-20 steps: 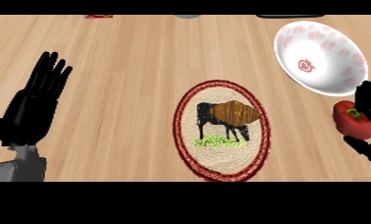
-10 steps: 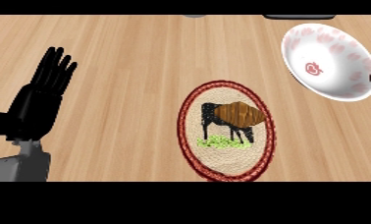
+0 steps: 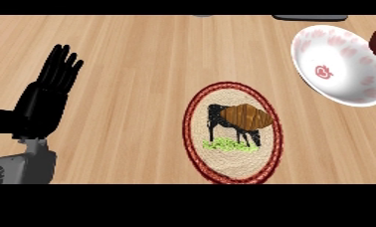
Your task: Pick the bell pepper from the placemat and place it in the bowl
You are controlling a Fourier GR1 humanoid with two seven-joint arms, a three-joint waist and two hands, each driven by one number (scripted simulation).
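Since half a second ago, a dark red sliver (image 3: 371, 43) newly showing at the right edge, over the bowl's (image 3: 332, 87) far side; a second ago, the pepper gripped in the right hand lower at that edge. Mat, bowl and left hand unchanged.

Pale wooden counter (image 3: 147, 47), plank grain running near to far. Dark flat thing (image 3: 308, 17) and a grey one (image 3: 203, 15) cut off at the far edge.

White bowl with red marks, tilted-looking, nothing lying inside. Oval placemat (image 3: 234, 172), red-rimmed, animal picture at its middle.

Sliver possibly the pepper; cannot tell its long axis or heading.

Left hand (image 3: 46, 106) resting at left, fingers straight, holding nothing. Right hand out of view.
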